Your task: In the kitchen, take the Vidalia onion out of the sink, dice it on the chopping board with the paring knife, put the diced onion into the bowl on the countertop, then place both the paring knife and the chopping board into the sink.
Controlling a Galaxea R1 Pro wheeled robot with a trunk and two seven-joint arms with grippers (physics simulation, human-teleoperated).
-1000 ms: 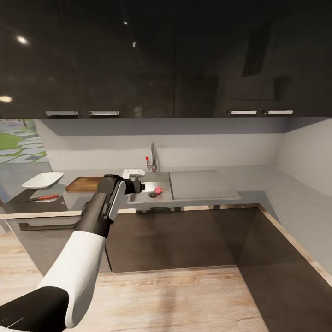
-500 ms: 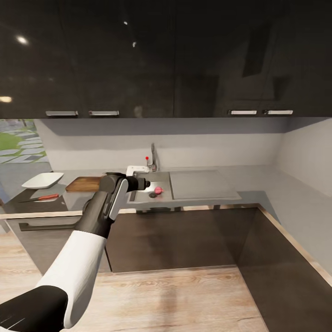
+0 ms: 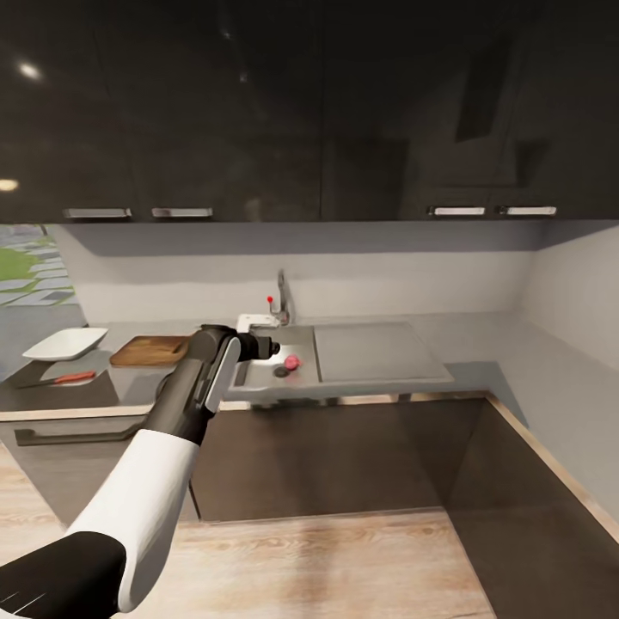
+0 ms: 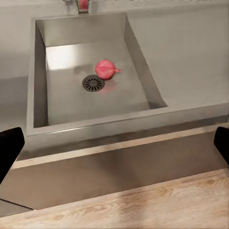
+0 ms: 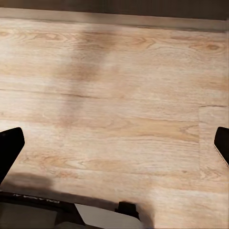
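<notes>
Our left gripper hangs with fingers spread wide, well short of the pink onion lying beside the drain in the sink, fingertips cut off at the frame edges; our right gripper gapes over floor.

The onion is pink-red in the shiny grey sink, the knife has a red handle, the board is brown wood, the bowl is white, and the floor is pale wood with streaky grain.
</notes>
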